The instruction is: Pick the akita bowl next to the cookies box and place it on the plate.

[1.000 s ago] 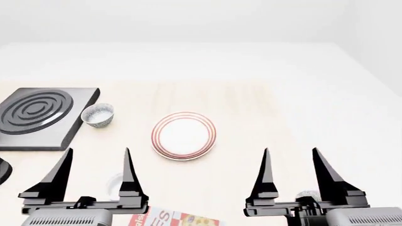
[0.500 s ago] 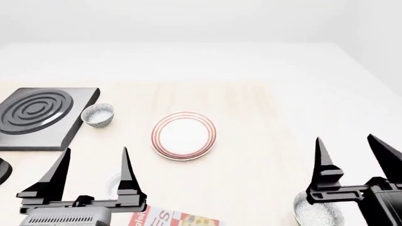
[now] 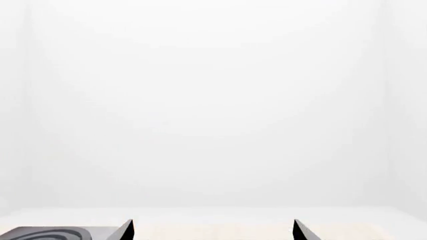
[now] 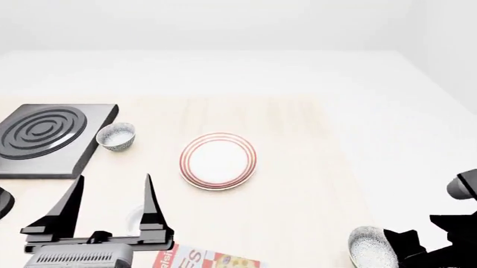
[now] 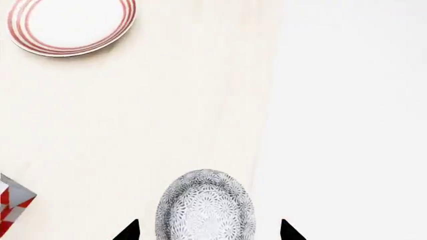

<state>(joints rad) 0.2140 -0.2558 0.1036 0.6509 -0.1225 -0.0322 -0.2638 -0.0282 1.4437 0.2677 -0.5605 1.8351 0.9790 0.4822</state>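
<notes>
Since half a second ago the right gripper [image 5: 207,231] has swung down over the akita bowl [image 4: 372,248], fingers spread wide either side of it, not gripping. Left gripper [image 4: 109,206] hasn't budged, also released, empty. That bowl sits at the table's [image 4: 298,184] near right, with the cookies box [image 4: 205,259] well to its left. Further out is the plate [image 4: 218,161], then the twin bowl [image 4: 117,136] beside the stove [image 4: 46,137].

The only lettering is on the cookies box [image 4: 205,260], at the near edge of the counter [image 4: 298,184] in the head view. It is cut off there, and only the white letters "ES" read clearly.
</notes>
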